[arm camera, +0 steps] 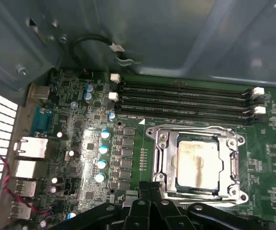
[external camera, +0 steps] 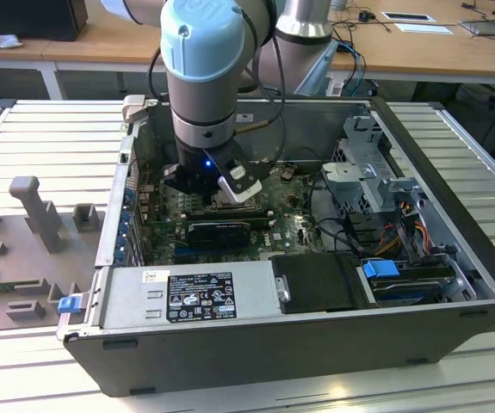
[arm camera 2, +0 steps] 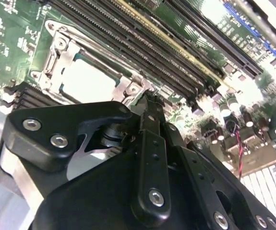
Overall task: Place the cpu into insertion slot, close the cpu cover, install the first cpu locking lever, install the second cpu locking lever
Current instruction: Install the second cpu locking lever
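The gripper hangs low over the motherboard inside the open computer case, its black fingers drawn narrow together and holding nothing that shows. Just beyond the fingertips lies the insertion slot, touching or nearly touching them at its near rim. The cpu already sits flat in it, with the cpu cover framing the chip. Farther off, the long black memory slots run parallel to the socket's far edge, toward the case wall.
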Motion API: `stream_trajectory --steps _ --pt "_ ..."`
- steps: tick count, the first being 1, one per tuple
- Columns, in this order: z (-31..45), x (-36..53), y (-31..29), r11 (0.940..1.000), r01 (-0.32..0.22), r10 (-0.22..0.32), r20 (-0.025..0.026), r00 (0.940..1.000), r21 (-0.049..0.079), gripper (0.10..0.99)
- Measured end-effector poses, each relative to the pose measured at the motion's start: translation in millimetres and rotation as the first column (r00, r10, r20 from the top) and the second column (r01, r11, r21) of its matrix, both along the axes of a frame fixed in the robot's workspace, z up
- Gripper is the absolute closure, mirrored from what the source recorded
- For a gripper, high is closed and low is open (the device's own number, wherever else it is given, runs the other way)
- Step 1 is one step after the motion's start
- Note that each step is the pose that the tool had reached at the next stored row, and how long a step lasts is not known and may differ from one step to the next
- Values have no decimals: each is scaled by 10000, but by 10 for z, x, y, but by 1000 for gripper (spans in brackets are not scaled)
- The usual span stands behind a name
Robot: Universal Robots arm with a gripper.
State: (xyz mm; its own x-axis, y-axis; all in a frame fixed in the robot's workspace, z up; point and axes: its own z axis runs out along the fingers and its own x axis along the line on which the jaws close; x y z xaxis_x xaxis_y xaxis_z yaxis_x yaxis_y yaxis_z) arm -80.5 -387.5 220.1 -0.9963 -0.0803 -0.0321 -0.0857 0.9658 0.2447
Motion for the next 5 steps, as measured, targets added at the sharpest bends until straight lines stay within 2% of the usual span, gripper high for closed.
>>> stream_trajectory --steps 2,4,5 --pt "48 1 1 10000 -2 2 -1 10000 -4 980" --pt "145 0 4 10000 -1 1 1 10000 -34 980" --pt "147 0 4 10000 -1 1 1 10000 -31 980"
